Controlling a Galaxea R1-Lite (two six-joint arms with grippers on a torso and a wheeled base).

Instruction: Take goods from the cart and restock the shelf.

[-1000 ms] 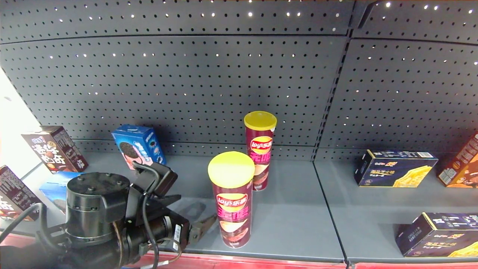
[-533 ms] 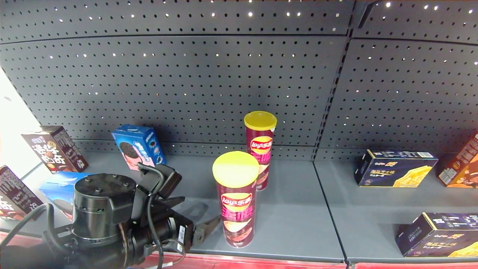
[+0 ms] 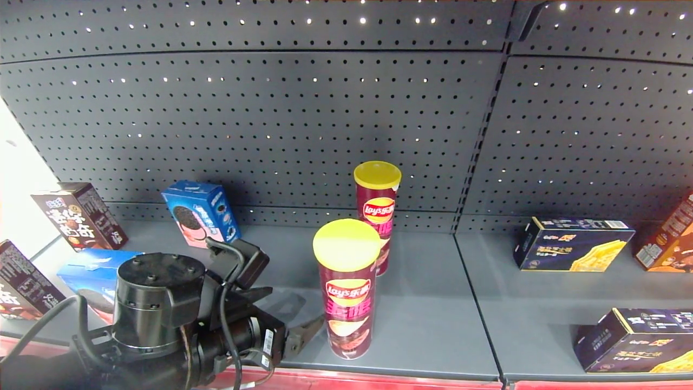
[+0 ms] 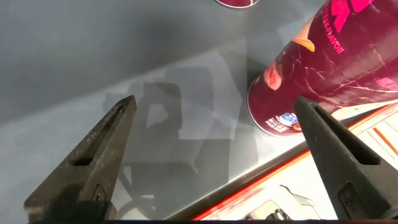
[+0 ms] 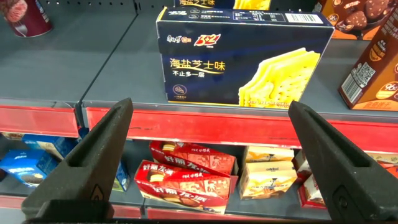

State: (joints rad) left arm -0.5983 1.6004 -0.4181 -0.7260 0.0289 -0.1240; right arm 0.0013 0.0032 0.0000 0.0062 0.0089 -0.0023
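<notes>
Two maroon chips cans with yellow lids stand upright on the grey shelf (image 3: 427, 319). The front can (image 3: 347, 287) is near the shelf's front edge, and the back can (image 3: 377, 216) is close to the pegboard. My left gripper (image 3: 295, 317) is low at the front can's left side, open; in the left wrist view the gripper (image 4: 214, 99) shows the can's base (image 4: 280, 106) right at one fingertip (image 4: 308, 112). My right gripper (image 5: 210, 106) is open below shelf level, facing a dark blue cracker box (image 5: 249, 59).
A blue cookie box (image 3: 201, 212) and dark brown boxes (image 3: 81, 215) are on the shelf's left. Dark blue boxes (image 3: 574, 244) (image 3: 633, 338) lie on the right section. A red price rail (image 5: 205, 124) edges the shelf; red, yellow and blue boxes (image 5: 186, 174) stand on the shelf below.
My left arm has slid to the right along the shelf's front, and the front can has shifted right with it, staying upright. The back can has stayed put.
</notes>
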